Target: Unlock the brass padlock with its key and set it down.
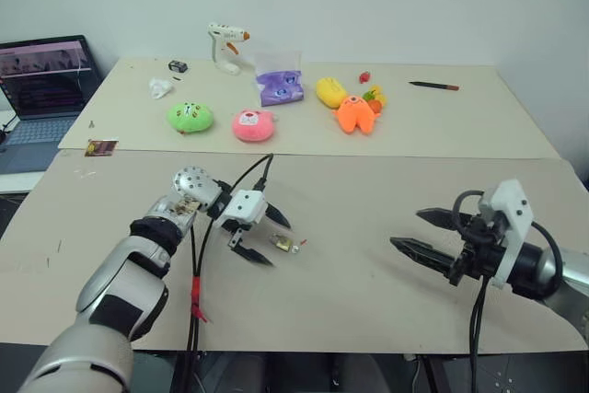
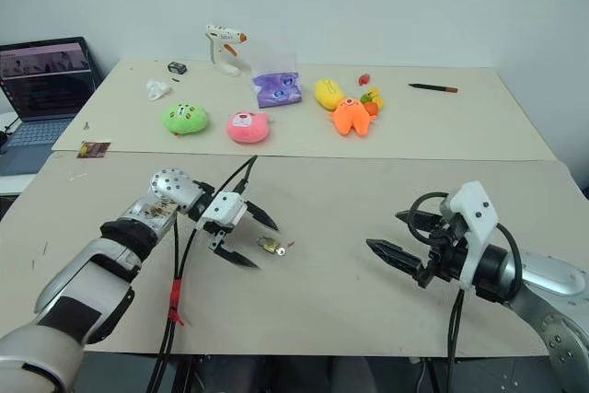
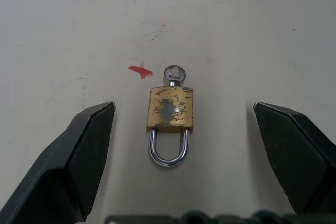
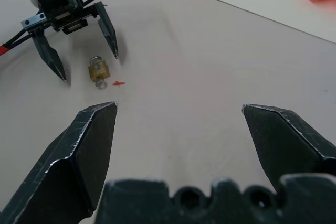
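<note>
The brass padlock (image 3: 170,108) lies flat on the near table with its silver shackle seated in the body. The key (image 3: 175,74) sticks out of the padlock's bottom end, so just its round head shows. My left gripper (image 1: 279,245) is open and low over the table. One black finger stands on each side of the padlock (image 4: 97,70), and neither touches it. My right gripper (image 1: 407,228) hovers open and empty off to the right, pointing toward the padlock.
A small red mark (image 3: 140,70) is on the table beside the key. On the far table are plush toys (image 1: 252,125), a glue gun (image 1: 224,47), a purple bag (image 1: 280,86) and a pen (image 1: 434,86). A laptop (image 1: 41,89) stands at the far left.
</note>
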Motion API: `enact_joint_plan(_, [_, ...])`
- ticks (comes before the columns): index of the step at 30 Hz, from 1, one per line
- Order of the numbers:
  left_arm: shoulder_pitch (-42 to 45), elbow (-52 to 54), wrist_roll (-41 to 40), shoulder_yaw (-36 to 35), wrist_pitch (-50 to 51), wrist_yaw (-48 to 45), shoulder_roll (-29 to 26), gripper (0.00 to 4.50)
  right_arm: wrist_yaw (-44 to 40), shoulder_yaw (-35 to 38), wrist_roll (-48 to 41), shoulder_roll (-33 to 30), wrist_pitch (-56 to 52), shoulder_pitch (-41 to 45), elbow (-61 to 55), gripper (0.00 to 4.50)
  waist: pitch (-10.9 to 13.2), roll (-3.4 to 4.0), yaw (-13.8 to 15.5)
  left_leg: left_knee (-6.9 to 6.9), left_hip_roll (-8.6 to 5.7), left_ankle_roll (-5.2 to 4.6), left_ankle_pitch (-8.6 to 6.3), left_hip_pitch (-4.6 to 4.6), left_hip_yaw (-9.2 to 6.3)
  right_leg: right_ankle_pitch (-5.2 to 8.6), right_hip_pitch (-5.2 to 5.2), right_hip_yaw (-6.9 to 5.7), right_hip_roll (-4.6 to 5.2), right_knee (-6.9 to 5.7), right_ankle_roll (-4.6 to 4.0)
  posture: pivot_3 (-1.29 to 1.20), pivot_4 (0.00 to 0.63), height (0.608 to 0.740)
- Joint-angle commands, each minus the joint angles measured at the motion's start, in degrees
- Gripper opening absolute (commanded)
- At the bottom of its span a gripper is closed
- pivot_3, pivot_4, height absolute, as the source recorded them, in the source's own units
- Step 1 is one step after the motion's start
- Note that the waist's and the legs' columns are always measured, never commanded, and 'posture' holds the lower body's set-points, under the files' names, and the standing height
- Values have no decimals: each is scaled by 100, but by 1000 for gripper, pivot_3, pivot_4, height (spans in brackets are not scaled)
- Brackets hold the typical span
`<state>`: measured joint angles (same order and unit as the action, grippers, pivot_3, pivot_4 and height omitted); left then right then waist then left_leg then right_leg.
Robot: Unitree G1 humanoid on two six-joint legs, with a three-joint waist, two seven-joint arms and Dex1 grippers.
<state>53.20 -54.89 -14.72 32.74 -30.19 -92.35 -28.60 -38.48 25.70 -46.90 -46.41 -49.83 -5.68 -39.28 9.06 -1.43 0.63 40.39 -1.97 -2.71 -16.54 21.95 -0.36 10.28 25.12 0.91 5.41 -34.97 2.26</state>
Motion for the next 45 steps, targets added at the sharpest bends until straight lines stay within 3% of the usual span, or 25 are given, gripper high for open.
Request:
enact_joint_plan(1, [193, -152, 72, 1, -257, -15, 143, 4500, 88, 275, -141, -46, 65, -14, -194, 4490, 0, 0, 1, 1, 0, -1, 0, 1, 0, -1, 0, 0, 0, 1, 2, 0, 150, 740])
enact_joint_plan(8, [260, -656, 545, -24, -592, -15, 236, 4500, 138, 264, -133, -110, 101, 11, -135, 4490, 0, 0, -3, 1, 1, -2, -1, -2, 0, -1, -4, 1, -1, 0, 2, 0, 150, 740])
enact_joint_plan(12, [306, -840, 704, -120, -756, -15, 202, 3607, 139, 237, -101, -114, 139, 29, -112, 4500, 0, 0, -4, 1, 3, -2, -1, -16, 0, 0, -15, 1, -3, -2, 3, 0, 150, 740])
enact_joint_plan(20, [303, -838, 627, -177, -615, -15, 277, 873, 92, 6, -5, -184, 187, 240, 4, 4500, 1, -2, -1, 1, 13, -2, -1, -75, -2, 18, -80, 0, -8, 7, 32, 0, 150, 740])
enact_joint_plan(22, [302, -830, 683, -350, -643, -12, 340, 815, 77, -84, -29, -194, 180, 296, 1, 4500, 2, -3, 0, 2, 13, -2, -1, -75, -3, 36, -80, 0, -8, 7, 61, 0, 150, 740])
enact_joint_plan(25, [293, -760, 710, -691, -663, 85, 458, 815, 47, -254, -22, -179, 158, 330, -31, 4500, 2, -4, 2, 1, 12, -2, -1, -70, -5, 12, -75, 1, -7, 7, 22, 0, 150, 740])
enact_joint_plan(31, [-33, 76, 1313, -1562, -2162, 2648, 606, 815, 96, -724, -317, 22, -112, 193, 1, 4500, 5, -8, 9, 0, 3, -8, -6, -56, -12, 11, -65, 0, 7, 13, 21, 0, 150, 740])
enact_joint_plan(34, [-586, 987, 1499, -2021, -2723, 3588, 513, 815, 194, -449, -1267, 411, -251, -43, 5, 4500, 5, -8, 6, -5, -1, -8, -7, -55, -11, 11, -62, 1, 16, 15, 22, 0, 150, 740])
enact_joint_plan(39, [-1781, 2579, 2903, -2392, -3356, 4786, 228, 815, 443, -630, -1643, 674, -352, -77, 194, 4500, 4, -7, -8, -19, 1, 2, -15, -68, -6, 8, -58, 9, 21, 13, 19, 0, 150, 740])
enact_joint_plan(45, [-3017, 3810, 4231, -2788, -3728, 5873, 206, 815, 552, -1578, -1279, 868, -309, 487, 427, 4500, 4, -6, 27, -33, 2, 10, -13, -83, -4, 8, -71, 2, 26, 21, 18, 0, 150, 740])
